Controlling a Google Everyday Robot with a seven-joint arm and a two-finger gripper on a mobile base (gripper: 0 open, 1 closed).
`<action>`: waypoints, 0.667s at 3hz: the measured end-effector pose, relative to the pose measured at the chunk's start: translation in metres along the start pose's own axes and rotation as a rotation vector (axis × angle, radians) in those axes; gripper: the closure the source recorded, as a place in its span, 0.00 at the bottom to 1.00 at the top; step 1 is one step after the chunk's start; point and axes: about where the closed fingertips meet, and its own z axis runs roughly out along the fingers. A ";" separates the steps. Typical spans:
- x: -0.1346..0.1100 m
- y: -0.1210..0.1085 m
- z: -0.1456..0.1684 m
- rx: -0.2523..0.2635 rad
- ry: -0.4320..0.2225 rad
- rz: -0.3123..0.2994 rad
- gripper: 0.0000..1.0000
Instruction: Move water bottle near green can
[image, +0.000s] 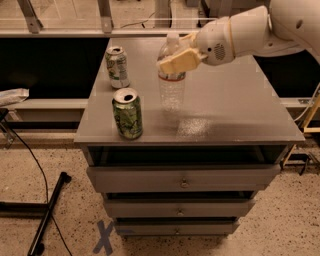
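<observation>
The water bottle (171, 85) is clear ribbed plastic with a white-and-red label band, and it is upright over the middle of the grey cabinet top (240, 110). My gripper (178, 56) reaches in from the upper right and is shut on the bottle's upper part, hiding much of its label. The green can (127, 114), dark green with lighter swirls and an open silver top, stands near the front left edge, a short way left of and in front of the bottle. I cannot tell whether the bottle's base touches the top.
A paler white-and-green can (117, 66) stands at the back left of the top. The cabinet has drawers (182, 177) below. A black stand and cable (47, 210) lie on the floor at left. A blue X (104, 237) marks the floor.
</observation>
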 end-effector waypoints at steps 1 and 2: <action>0.018 0.027 0.006 -0.028 0.010 0.026 1.00; 0.025 0.043 0.010 -0.054 -0.016 0.040 1.00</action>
